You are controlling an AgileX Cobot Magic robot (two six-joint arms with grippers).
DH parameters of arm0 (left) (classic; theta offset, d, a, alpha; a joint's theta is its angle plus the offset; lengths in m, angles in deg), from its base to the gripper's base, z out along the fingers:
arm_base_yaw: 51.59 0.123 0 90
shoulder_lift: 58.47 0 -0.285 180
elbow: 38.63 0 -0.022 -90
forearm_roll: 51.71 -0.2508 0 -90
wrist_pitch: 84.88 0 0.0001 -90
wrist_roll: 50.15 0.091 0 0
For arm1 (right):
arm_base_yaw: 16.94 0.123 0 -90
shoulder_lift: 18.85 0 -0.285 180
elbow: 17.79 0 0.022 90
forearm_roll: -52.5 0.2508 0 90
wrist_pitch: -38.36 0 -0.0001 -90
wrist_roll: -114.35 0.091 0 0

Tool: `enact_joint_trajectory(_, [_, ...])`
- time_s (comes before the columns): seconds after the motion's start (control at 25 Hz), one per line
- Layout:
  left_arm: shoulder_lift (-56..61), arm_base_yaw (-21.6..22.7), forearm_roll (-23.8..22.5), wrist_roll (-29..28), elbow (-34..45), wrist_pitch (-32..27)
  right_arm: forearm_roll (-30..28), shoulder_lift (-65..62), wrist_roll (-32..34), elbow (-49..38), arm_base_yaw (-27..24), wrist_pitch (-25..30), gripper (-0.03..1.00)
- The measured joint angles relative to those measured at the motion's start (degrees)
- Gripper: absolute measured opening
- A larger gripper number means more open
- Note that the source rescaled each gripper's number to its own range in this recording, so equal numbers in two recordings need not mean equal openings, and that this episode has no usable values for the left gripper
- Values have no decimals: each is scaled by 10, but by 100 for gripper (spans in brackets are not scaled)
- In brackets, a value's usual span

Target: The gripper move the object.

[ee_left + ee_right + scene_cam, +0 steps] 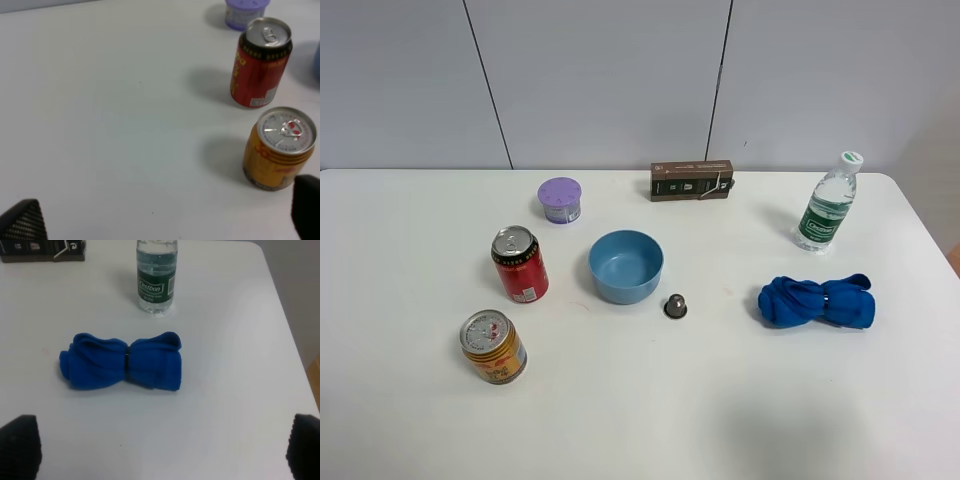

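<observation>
The object, a short gold-orange can (493, 346) with a silver top, stands upright near the table's front left. In the left wrist view this can (280, 148) stands just beyond one black fingertip (307, 206). My left gripper (165, 216) is open, its jaws far apart with only bare table between them; the can is off to one side, outside the gap. My right gripper (161, 447) is open too, facing a rolled blue cloth (123, 361) some way off. Neither gripper shows in the exterior high view.
A taller red can (520, 264) stands just behind the gold one. A blue bowl (626, 265), a small dark capsule (675, 306), a purple tub (560, 200), a brown box (692, 181), a water bottle (828, 205) and the blue cloth (817, 302) stand on the white table (650, 410).
</observation>
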Motion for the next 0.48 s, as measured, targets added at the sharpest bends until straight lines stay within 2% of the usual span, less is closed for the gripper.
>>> enact_joint_trajectory(0.48, [0, 0, 0, 0, 0, 0, 0, 0, 0, 0, 0, 0, 99])
